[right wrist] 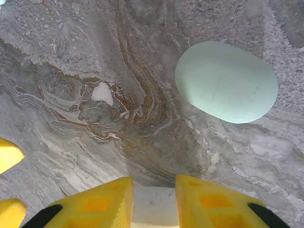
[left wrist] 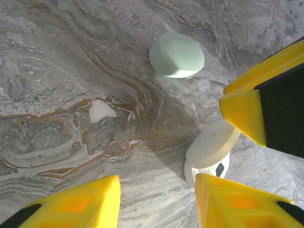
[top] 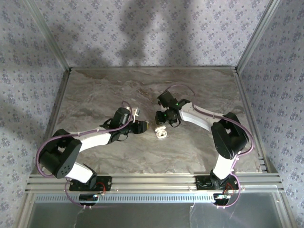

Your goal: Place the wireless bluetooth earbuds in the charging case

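- The marble table (top: 95,95) carries everything. From overhead, you'll find the charging case (top: 161,134) near its middle.
- Your left gripper (left wrist: 158,185) has its fingers spread, with bare marble between them. In its wrist view the case lies just beyond the right-hand fingertip, at about 1 o'clock.
- Your right gripper (right wrist: 154,185) is still closing on the case: white plastic fills the gap between its yellow fingers.
- The mint oval case (right wrist: 226,80) lies flat at 1 o'clock from those fingers, apart from them.
- The charging case stands open, lid tilted up above the base. In the left wrist view the lid's long axis runs from 8 to 2 o'clock.
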Robot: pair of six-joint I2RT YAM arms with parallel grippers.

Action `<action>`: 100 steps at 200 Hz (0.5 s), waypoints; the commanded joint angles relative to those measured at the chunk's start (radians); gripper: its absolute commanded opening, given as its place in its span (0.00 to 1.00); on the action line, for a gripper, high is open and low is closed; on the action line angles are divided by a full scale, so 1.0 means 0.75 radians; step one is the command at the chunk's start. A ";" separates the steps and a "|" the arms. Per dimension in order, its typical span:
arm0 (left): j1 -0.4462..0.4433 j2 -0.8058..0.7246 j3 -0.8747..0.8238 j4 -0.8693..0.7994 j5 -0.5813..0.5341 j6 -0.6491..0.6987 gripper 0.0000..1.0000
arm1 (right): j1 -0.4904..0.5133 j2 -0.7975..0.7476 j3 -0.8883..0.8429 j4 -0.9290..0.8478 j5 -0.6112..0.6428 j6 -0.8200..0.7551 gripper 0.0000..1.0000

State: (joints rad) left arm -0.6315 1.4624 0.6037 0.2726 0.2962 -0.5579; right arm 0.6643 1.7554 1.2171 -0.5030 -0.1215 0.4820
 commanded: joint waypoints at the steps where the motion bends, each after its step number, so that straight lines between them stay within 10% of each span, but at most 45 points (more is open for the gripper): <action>1: -0.013 0.015 0.042 -0.007 0.024 0.016 0.46 | 0.013 0.034 0.036 -0.087 -0.026 -0.023 0.31; 100: -0.012 0.010 0.044 -0.010 0.022 0.020 0.47 | 0.071 -0.052 -0.079 -0.124 0.001 -0.013 0.23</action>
State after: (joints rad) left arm -0.6361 1.4628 0.6090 0.2642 0.2996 -0.5575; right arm 0.7074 1.7641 1.1950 -0.5545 -0.1280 0.4786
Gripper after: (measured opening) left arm 0.468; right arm 0.234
